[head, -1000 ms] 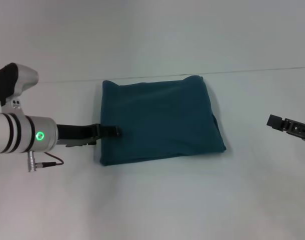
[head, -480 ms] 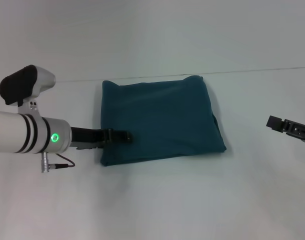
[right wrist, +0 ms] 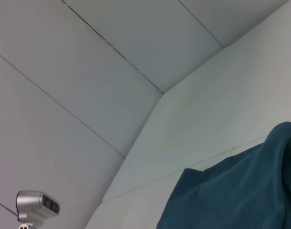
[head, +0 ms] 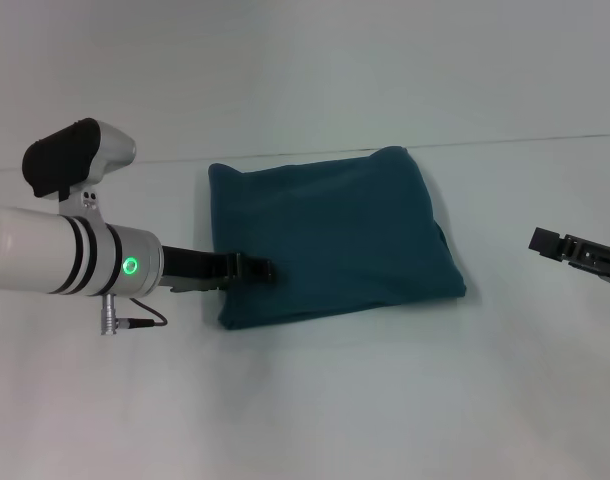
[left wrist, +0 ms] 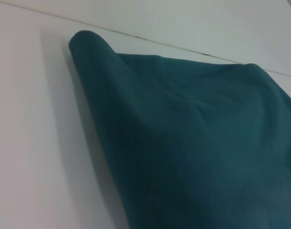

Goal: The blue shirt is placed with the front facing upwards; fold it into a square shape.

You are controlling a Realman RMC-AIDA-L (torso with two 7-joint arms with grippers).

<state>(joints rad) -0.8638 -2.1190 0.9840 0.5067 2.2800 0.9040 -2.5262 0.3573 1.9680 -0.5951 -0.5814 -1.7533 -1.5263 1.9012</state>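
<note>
The blue shirt (head: 330,235) lies on the white table, folded into a rough square with its plain teal side up and no print showing. My left gripper (head: 261,268) reaches in low from the left. Its dark fingers are still wide open, and they rest over the shirt's near-left edge. In the left wrist view the shirt (left wrist: 198,143) fills the picture, with a rounded folded corner at one side. Off to the right of the shirt my right gripper (head: 575,255) hangs apart from it. The right wrist view catches a corner of the shirt (right wrist: 241,195).
The white table (head: 315,400) runs all around the shirt, and its back edge (head: 525,140) meets a pale wall. My left arm's white body (head: 65,260) lies over the table's left side. Its wrist housing (right wrist: 38,205) shows far off in the right wrist view.
My left arm has pushed to the right, its fingers reaching further over the shirt. The whole shirt has slid a little to the right. The right gripper has barely moved.
</note>
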